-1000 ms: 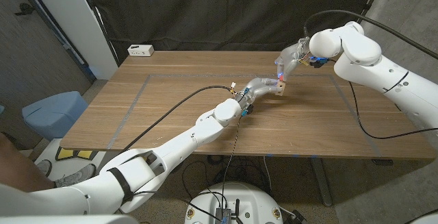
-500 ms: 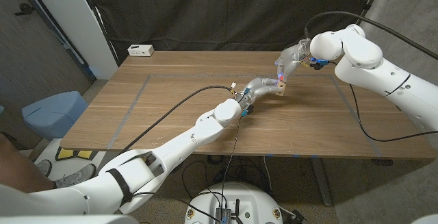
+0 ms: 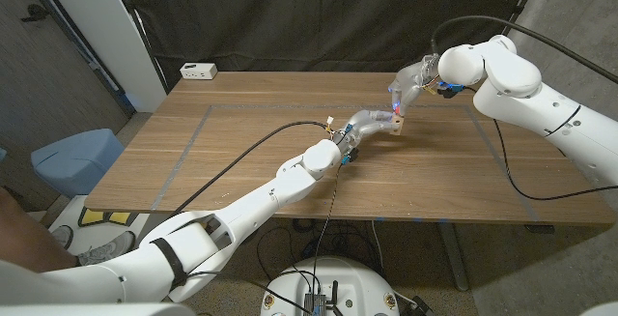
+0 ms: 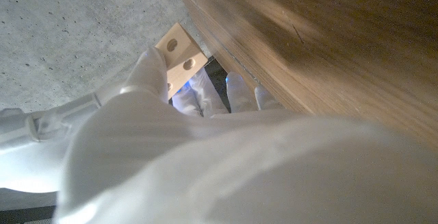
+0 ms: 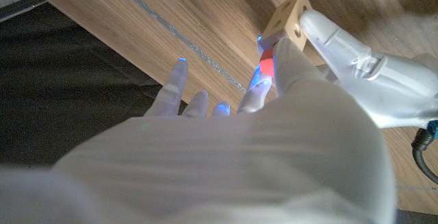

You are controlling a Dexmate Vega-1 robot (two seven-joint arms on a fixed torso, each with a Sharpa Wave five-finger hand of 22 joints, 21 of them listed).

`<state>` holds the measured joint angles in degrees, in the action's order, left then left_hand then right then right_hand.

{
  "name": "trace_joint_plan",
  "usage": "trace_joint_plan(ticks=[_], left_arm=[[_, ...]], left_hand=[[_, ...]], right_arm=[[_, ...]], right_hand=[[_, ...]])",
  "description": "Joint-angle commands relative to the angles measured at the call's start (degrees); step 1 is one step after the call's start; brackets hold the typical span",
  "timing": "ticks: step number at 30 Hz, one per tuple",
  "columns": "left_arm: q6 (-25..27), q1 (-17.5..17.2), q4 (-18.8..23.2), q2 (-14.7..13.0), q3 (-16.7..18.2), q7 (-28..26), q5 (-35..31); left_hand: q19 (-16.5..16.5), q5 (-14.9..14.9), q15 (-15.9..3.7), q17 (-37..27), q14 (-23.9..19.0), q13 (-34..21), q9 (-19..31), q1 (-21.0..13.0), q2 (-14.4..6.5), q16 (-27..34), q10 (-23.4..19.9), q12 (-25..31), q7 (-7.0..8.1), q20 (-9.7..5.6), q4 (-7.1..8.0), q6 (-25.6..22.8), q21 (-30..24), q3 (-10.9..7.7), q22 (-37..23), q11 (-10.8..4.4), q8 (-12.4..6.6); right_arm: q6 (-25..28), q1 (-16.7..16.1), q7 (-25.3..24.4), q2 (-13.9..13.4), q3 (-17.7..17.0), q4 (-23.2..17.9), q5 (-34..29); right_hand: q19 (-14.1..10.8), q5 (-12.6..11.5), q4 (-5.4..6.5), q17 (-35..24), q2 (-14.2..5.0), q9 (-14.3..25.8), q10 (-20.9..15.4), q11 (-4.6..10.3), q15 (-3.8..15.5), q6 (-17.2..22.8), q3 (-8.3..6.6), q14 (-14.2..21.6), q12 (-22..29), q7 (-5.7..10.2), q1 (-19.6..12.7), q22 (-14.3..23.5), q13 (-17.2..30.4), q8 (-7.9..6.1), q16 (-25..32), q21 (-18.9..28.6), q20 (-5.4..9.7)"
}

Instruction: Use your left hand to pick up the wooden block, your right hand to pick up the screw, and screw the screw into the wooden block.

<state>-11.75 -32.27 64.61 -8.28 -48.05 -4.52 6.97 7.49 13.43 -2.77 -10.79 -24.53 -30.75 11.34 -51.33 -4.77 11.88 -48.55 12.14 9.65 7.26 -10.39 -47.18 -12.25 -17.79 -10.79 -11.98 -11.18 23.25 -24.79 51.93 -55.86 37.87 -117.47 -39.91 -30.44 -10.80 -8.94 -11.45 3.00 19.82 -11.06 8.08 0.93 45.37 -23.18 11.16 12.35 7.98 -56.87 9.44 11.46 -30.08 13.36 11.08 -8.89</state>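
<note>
The small pale wooden block [image 3: 397,125] with round holes is held well above the table by my left hand [image 3: 365,122], past the table's middle. In the left wrist view the fingers [image 4: 149,66] grip the block [image 4: 179,51] from its side. My right hand [image 3: 408,85] comes down onto the block from behind. It pinches the red-headed screw [image 3: 396,115] against the block's top. In the right wrist view the red screw [image 5: 267,65] sits between the fingertips [image 5: 284,53], right at the block [image 5: 287,17], with the other fingers spread. My left hand [image 5: 356,63] holds the block's left side.
A white power strip [image 3: 198,70] lies at the table's back left corner. Tape lines [image 3: 189,142] mark a rectangle on the wooden table [image 3: 241,171]. A black cable [image 3: 280,130] runs along my left arm. A blue seat [image 3: 72,157] stands off the table's left edge.
My right arm has barely moved, the hand staying on the screw. The block and my left hand have not moved.
</note>
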Motion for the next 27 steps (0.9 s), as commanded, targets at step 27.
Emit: trace_joint_plan(ticks=[27], left_arm=[[0.3,0.5,-0.8,0.1,0.0,0.5,0.3]], left_hand=[[-0.2,0.2,-2.61,-0.1,-0.2,-0.2,0.2,-0.5,-0.5,0.3,-0.4,0.6,-0.10,0.03,1.50,-0.7,-0.4,-2.14,-0.3,-0.33,-0.35]], right_arm=[[3.1,-1.4,-3.7,0.3,-0.1,0.4,1.4]], right_hand=[[-3.2,0.2,2.42,0.1,-0.80,-2.2,-6.8,-2.02,0.87,7.0,2.53,4.4,0.9,-3.50,5.5,0.2,-0.2,-1.88,0.8,0.2,1.43]])
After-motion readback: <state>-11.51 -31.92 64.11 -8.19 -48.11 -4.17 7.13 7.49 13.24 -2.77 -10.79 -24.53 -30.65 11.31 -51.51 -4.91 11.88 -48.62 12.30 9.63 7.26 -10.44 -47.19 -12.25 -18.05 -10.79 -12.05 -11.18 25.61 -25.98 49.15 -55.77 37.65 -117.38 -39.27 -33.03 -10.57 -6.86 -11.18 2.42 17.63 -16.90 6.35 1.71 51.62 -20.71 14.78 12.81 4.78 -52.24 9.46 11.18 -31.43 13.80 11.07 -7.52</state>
